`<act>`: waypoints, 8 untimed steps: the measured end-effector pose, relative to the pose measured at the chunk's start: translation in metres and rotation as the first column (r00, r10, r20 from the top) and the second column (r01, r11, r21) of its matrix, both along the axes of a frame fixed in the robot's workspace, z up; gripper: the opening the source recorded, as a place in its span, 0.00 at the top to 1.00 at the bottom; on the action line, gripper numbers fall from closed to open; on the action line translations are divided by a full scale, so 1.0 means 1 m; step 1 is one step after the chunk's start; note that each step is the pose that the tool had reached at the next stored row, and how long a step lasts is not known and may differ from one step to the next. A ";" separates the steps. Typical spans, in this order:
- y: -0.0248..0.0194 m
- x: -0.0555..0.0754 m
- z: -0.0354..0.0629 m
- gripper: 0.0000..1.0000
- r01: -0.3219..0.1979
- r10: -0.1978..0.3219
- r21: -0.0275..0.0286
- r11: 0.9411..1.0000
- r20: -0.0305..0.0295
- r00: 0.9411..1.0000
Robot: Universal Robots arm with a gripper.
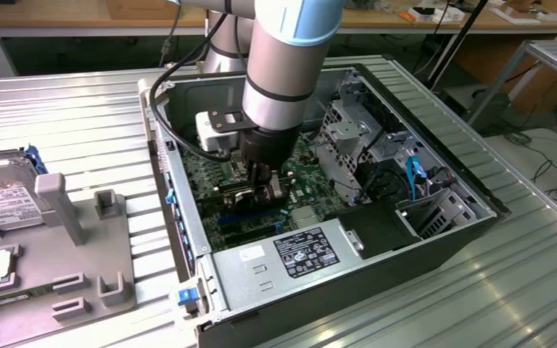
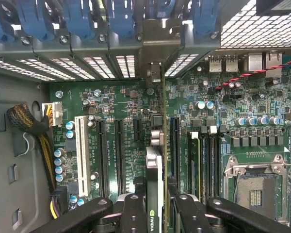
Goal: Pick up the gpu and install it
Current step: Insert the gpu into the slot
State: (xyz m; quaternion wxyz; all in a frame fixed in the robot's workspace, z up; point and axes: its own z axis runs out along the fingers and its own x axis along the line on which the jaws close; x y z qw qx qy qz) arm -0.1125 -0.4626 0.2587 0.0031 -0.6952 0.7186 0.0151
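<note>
Even overhead light, glare streaking the ribbed metal table (image 1: 510, 290), mild shadow inside the computer case (image 1: 434, 239).

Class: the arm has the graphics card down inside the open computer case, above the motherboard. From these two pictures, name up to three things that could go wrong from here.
1. The gpu, held edge-on in the gripper, may miss its slot among several parallel slots and strike the motherboard.
2. Its bracket end must meet the rear opening; a tilt could jam it there.
3. The arm's black cable hangs beside the case wall and might snag.
</note>
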 end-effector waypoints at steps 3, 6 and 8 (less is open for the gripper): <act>0.0003 0.000 0.0000 0.73 -0.004 0.004 0.000 1.000 0.000 1.000; 0.0020 0.000 0.0001 0.73 -0.005 0.005 0.000 1.000 0.000 1.000; 0.0020 0.000 0.0000 0.73 -0.006 0.006 0.000 1.000 0.000 1.000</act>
